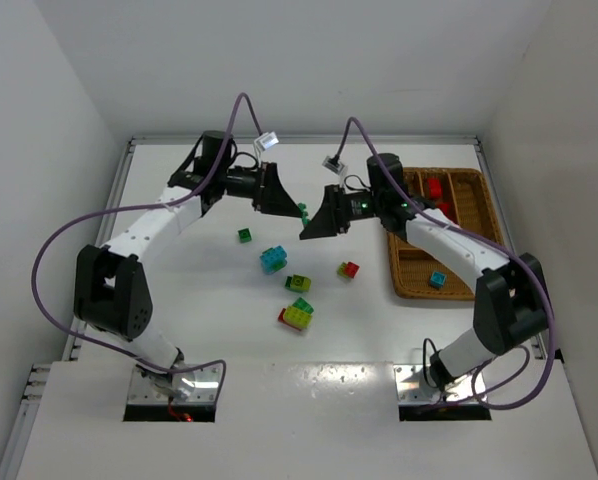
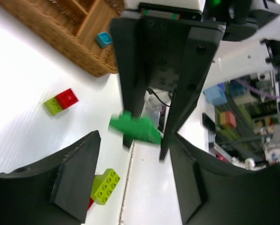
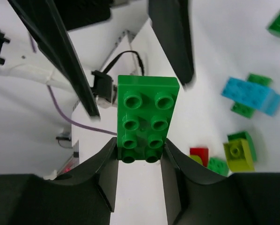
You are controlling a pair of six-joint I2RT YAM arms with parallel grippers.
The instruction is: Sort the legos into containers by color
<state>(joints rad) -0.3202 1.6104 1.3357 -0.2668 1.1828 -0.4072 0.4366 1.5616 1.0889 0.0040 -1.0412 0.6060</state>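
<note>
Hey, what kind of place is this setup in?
Likely a robotics lab test cell: left arm and right arm bolted to a white table, plain white walls, cluttered shelves beyond.

The left end effector [image 2: 135,154] and right end effector [image 3: 140,150] meet nose to nose above the counter [image 1: 179,290], a green brick [image 3: 148,112] between them, the left handing it over to the right. Scattered bricks [image 1: 297,283] dot the middle below, a wicker tray [image 1: 409,282] walls the right, and the left side lies bare.
</note>
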